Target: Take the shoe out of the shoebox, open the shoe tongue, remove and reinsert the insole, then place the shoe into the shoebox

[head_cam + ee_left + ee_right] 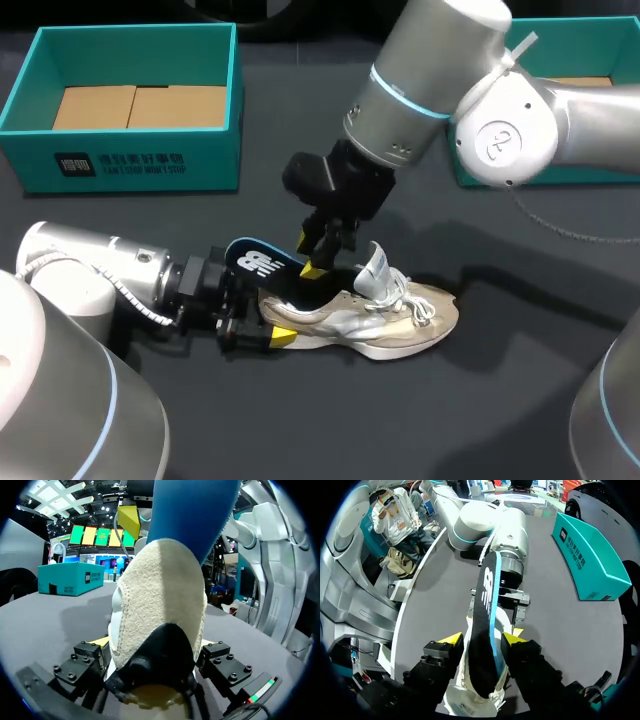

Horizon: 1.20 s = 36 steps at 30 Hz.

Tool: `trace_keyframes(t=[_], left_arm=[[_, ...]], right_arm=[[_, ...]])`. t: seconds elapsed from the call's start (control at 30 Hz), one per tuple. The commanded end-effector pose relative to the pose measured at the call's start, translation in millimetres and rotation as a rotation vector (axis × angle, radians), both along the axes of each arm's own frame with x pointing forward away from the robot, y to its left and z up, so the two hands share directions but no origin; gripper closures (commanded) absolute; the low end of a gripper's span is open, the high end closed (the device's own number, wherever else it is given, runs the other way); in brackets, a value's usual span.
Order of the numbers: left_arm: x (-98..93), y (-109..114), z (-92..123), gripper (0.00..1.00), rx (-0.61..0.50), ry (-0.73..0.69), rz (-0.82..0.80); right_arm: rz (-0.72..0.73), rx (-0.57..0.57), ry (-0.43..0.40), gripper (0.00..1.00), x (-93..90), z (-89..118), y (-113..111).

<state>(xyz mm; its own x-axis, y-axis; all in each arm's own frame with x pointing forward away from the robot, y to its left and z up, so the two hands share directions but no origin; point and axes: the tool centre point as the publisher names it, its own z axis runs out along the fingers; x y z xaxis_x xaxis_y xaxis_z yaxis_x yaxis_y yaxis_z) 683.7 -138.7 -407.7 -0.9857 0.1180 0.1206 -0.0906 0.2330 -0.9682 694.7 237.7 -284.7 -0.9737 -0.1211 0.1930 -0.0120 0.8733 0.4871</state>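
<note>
Dark table [480, 400], cardboard [140, 105] in shoebox [130, 160]; left end effector [268, 328] tight on shoe [400, 320], right end effector [482, 639] on insole [262, 265]

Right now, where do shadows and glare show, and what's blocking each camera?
Head view: the right arm and shoe throw soft shadows onto the dark table, glare on the arm's shell. Left wrist view: the shoe's heel fills the middle, shaded at its base. Right wrist view: the insole covers most of the shoe.
</note>
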Motion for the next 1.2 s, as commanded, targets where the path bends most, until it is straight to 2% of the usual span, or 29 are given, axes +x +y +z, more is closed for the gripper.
trace_keyframes(t=[0.03, 0.1, 0.23, 0.3, 0.33, 0.37, 0.53, 0.63, 1.03, 1.13, 1.2], left_arm=[[0.1, 0, -3, 1.0, -0.001, 0.0, 0.001], [0.1, 0, -3, 1.0, -0.001, 0.0, 0.001], [0.1, 0, -3, 1.0, -0.001, 0.0, 0.001], [0.1, 0, -3, 1.0, -0.001, 0.0, 0.001], [0.1, 0, -3, 1.0, -0.001, 0.0, 0.001], [0.1, 0, -3, 1.0, -0.001, 0.0, 0.001], [0.1, 0, -3, 1.0, -0.001, 0.0, 0.001], [0.1, 0, -3, 1.0, -0.001, 0.0, 0.001], [0.1, 0, -3, 1.0, -0.001, 0.0, 0.001], [0.1, 0, -3, 1.0, -0.001, 0.0, 0.001], [0.1, 0, -3, 1.0, -0.001, 0.0, 0.001]], right_arm=[[-0.024, 0.036, 0.032, 0.53, 3.7, -8, -5], [-0.036, 0.037, 0.047, 0.51, 3.5, -8, -5], [-0.048, 0.04, 0.068, 0.36, 3.4, -7, 0], [-0.052, 0.053, 0.079, 0.22, 3.1, -7, 3], [-0.054, 0.06, 0.085, 0.06, 3.0, -7, 4], [-0.058, 0.073, 0.09, 0.02, 2.6, -7, 5], [-0.095, 0.148, 0.123, 0.09, -0.7, -10, 7], [-0.121, 0.181, 0.147, 0.07, -4.0, -12, 8], [-0.164, 0.219, 0.222, 0.15, -14.8, -18, 18], [-0.167, 0.217, 0.231, 0.22, -14.2, -16, 20], [-0.165, 0.216, 0.236, 0.32, -13.4, -16, 21]])
